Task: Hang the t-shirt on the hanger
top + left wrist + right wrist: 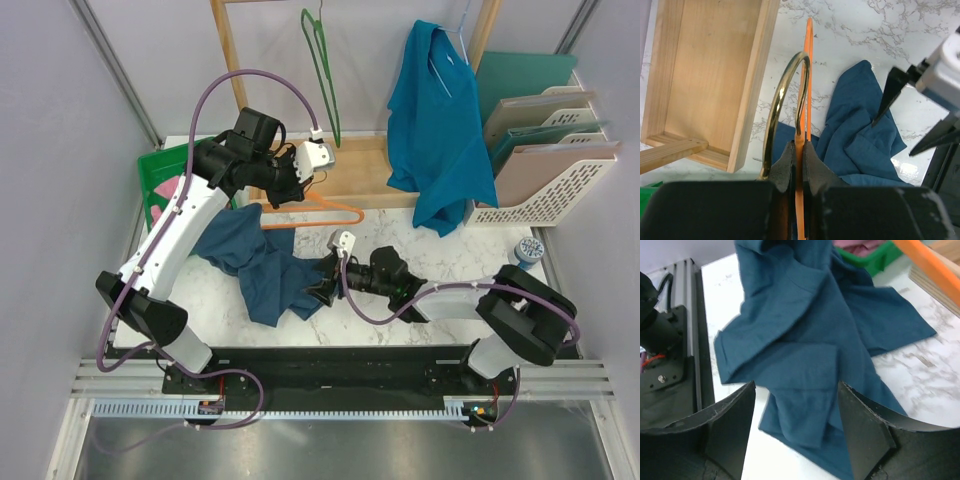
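Observation:
The dark navy t-shirt (255, 262) lies crumpled on the marble table, left of centre. The thin orange hanger (322, 211) is held above its far edge. My left gripper (296, 190) is shut on the hanger (809, 75) at its neck, just below the brass hook (782, 100). My right gripper (322, 288) is open and low at the shirt's right edge. In the right wrist view the gripper (796, 386) has its jaws wide apart and empty, with folds of the t-shirt (805, 340) just in front of them. The t-shirt (860, 130) also shows below the hanger in the left wrist view.
A wooden rack (232, 60) at the back carries a green hanger (322, 70) and a teal shirt (437, 130). A white file organiser (548, 160) stands back right. A green bin (158, 168) holding a pink garment (166, 193) sits back left.

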Controlling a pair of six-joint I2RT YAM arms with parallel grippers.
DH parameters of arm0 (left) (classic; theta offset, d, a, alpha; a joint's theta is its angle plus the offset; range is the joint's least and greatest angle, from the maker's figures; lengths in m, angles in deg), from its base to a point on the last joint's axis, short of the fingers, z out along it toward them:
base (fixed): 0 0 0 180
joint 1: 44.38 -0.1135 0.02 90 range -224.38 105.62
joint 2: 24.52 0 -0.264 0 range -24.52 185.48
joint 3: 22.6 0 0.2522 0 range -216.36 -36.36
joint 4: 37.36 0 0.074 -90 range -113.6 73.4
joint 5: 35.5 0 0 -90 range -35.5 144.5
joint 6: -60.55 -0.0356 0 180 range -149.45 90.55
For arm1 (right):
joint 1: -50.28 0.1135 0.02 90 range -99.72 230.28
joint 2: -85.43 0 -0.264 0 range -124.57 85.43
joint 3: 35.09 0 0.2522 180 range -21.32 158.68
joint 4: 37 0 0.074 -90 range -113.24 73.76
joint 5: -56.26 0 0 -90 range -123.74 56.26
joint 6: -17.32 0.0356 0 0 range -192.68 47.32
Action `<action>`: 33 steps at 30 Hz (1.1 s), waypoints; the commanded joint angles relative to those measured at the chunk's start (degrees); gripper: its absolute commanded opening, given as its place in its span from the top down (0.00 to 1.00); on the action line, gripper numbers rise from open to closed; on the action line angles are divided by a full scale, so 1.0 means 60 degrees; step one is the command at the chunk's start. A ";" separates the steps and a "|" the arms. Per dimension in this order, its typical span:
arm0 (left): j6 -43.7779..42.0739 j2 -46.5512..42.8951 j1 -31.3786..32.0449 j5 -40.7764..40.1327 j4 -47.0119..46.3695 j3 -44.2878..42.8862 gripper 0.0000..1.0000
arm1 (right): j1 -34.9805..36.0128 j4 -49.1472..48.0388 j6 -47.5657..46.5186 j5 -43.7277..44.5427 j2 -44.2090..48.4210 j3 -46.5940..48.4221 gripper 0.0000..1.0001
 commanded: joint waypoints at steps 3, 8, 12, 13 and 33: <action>0.0432 -0.0279 -0.0008 -0.0056 -0.0158 -0.0423 0.98 | 0.0971 -0.2589 0.0809 0.0920 -0.0962 0.1376 0.26; 0.0374 -0.0440 -0.0023 0.0018 -0.0158 -0.0350 0.98 | 0.1133 -0.2766 0.1248 0.1387 -0.2120 0.2271 0.27; 0.0359 -0.0543 -0.0023 0.0033 -0.0143 -0.0335 0.98 | 0.1089 -0.2867 0.1351 0.1740 -0.2458 0.2493 0.27; 0.0330 -0.0601 -0.0023 0.0033 -0.0128 -0.0306 0.98 | 0.1075 -0.2868 0.1453 0.1755 -0.2429 0.2449 0.27; 0.0403 -0.0777 -0.0125 0.0194 -0.0216 0.0207 0.98 | 0.1045 -0.3307 0.1747 0.1213 -0.3322 0.2595 0.57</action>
